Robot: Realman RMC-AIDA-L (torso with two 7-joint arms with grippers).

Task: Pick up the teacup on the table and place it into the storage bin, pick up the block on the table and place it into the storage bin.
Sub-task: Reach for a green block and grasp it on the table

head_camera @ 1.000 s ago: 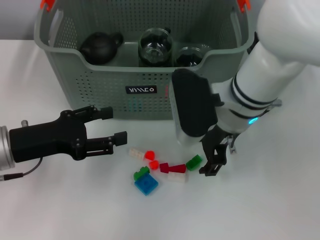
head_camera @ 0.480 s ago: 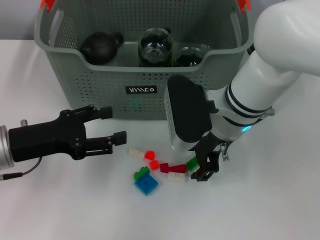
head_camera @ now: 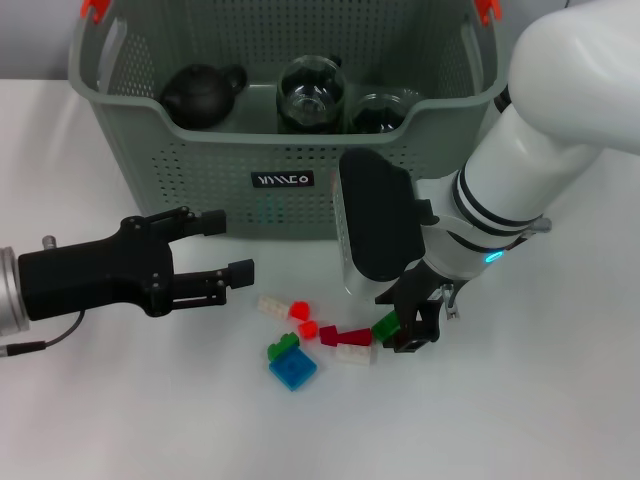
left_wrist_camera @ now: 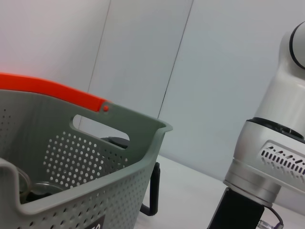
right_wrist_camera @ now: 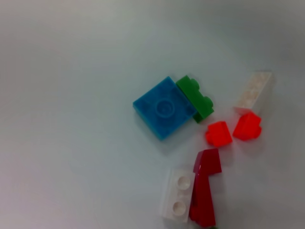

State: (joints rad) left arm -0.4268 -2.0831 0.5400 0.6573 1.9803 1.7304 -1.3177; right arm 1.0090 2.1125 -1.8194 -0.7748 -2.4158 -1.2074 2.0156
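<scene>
Several small blocks lie on the white table in front of the storage bin (head_camera: pixel 200 170): a blue one (head_camera: pixel 292 370), a dark red one (head_camera: pixel 345 336) and a green block (head_camera: pixel 385 325) among them. My right gripper (head_camera: pixel 408 325) hangs low and open at the cluster's right end, right beside that green block. The right wrist view looks down on the blue block (right_wrist_camera: pixel 164 113) and its neighbours. A dark glassy cup (head_camera: pixel 378 112), the teacup as far as I can tell, sits inside the bin at the right. My left gripper (head_camera: pixel 228 246) hovers open to the left of the blocks, holding nothing.
The bin also holds a dark teapot (head_camera: pixel 200 92) and a round glass vessel (head_camera: pixel 312 92). Its orange-red clips (head_camera: pixel 95 8) mark the back corners. The left wrist view shows the bin's wall (left_wrist_camera: pixel 71 157) and my right arm (left_wrist_camera: pixel 271 157).
My right gripper has moved left and down, from right of the green block to right against it. The left arm has stayed put.
</scene>
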